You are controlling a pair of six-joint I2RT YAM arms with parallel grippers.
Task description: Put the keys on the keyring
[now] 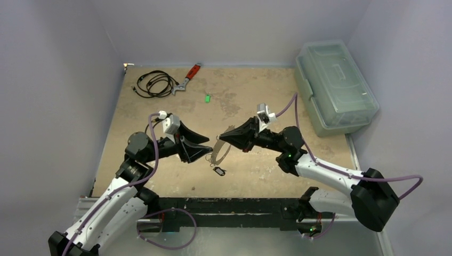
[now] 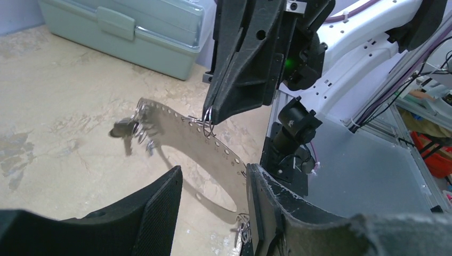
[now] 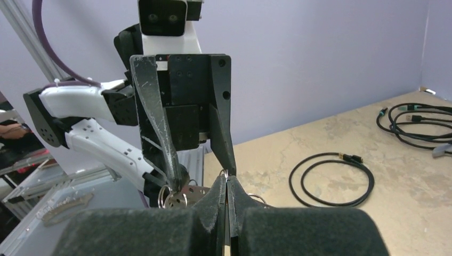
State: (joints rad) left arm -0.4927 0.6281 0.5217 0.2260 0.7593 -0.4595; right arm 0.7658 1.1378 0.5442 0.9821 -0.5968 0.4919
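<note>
The step in hand looks like securing the keyring (image 2: 181, 136) before any key is fetched. It is a thin perforated metal loop, held clear of the desk (image 1: 256, 101) near its centre, between the two arms.

The right end effector (image 1: 220, 137) is clenched, its tips pinching one of the small split rings on the loop's edge. The left end effector (image 1: 209, 148) faces it from 9 o'clock. Its jaws stand apart and straddle the band, with one finger (image 2: 266, 208) touching the metal and the other clear of it, so it has no real grasp on the loop.

A dark-tagged key (image 1: 218, 170) sits just at 6 o'clock of the loop. From above I cannot tell whether it hangs there or lies on the desk. The green-tagged key (image 1: 207, 97) lies loose at 12 o'clock, well apart from the loop. No blue one is in view.

The next move probably calls for the left jaws to close squarely on the flat of the band. That would free the right end effector to let go and reach for the green key. The band is thin and springy, so an off-centre pinch could twist it or let it slip.
</note>
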